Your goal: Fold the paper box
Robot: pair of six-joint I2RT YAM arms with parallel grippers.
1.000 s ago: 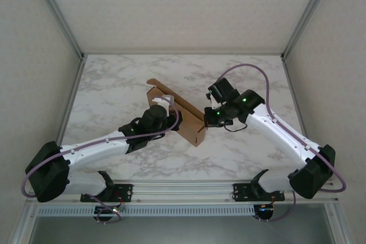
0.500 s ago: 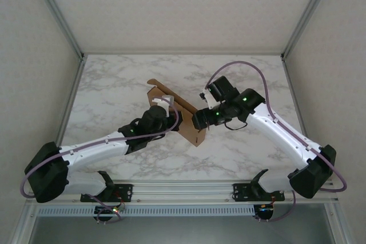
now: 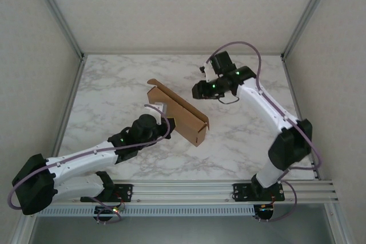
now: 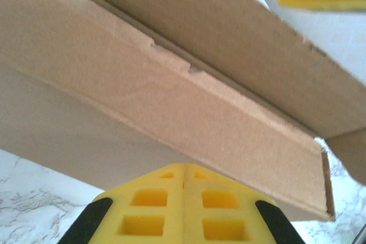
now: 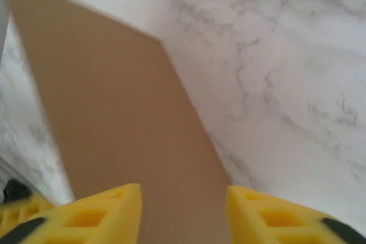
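paper box (image 3: 178,111) of plain brown cardboard stands on one long edge near the middle of the marble table (image 3: 108,90), running on a slant from far left to near right, thin and partly folded, with a short flap turned at its far end and a small slot in the end panel nearest the arm bases. the left arm (image 3: 86,155) reaches in low from the near left, its wrist just beside the box's near-left face at about mid-length; whether it touches the cardboard cannot be told from above. in the left wrist view the left jaws are pressed together with nothing between them, the two yellow left fingers (image 4: 143,221) meeting along a thin seam, and the box (image 4: 171,90) rises right ahead of them as a long folded wall with a crease and two small notches along it, the table (image 4: 28,204) showing below at the left. the right arm (image 3: 269,104) is lifted and bent high over the far right of the table, its wrist apart from the box on the far-right side. the right jaws stand apart on a moderate gap and hold nothing: the right fingers (image 5: 97,215) frame a blurred downward look at a flat brown panel of the box (image 5: 120,124), with bare table (image 5: 286,55) to its right
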